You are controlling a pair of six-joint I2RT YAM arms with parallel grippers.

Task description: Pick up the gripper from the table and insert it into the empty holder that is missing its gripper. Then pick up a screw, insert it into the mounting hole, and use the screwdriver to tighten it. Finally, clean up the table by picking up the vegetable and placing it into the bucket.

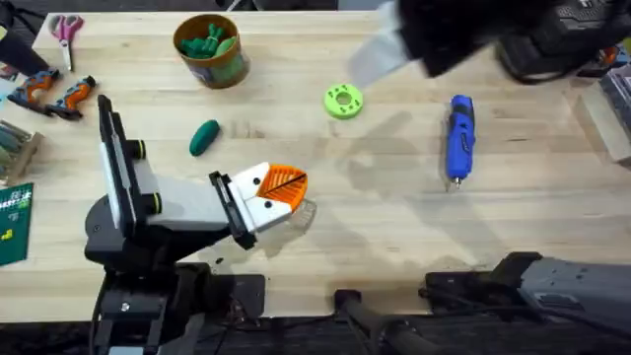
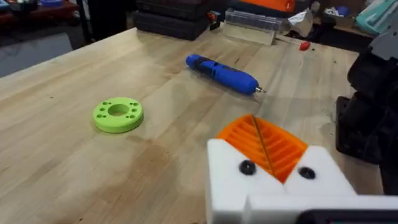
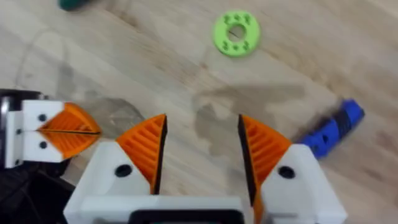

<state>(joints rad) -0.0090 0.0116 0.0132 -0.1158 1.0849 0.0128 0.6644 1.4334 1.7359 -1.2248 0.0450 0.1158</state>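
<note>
Here the left gripper (image 1: pixel 286 187) seems closed; right gripper (image 3: pixel 202 149) open above bare table.

table (image 1: pixel 394 227): pale wood grain | screwdriver (image 1: pixel 460 136): blue, dark tip | vegetable (image 1: pixel 204 137): dark green | bucket (image 1: pixel 210 50): olive-green wall, yellow-brown rim | disc (image 1: pixel 343 101): lime green | scissors (image 1: pixel 66 30): pink handles | left tool (image 1: pixel 281 190): white, orange ribbed pads | right tool (image 3: pixel 202 155): white, orange ribbed pads
</note>
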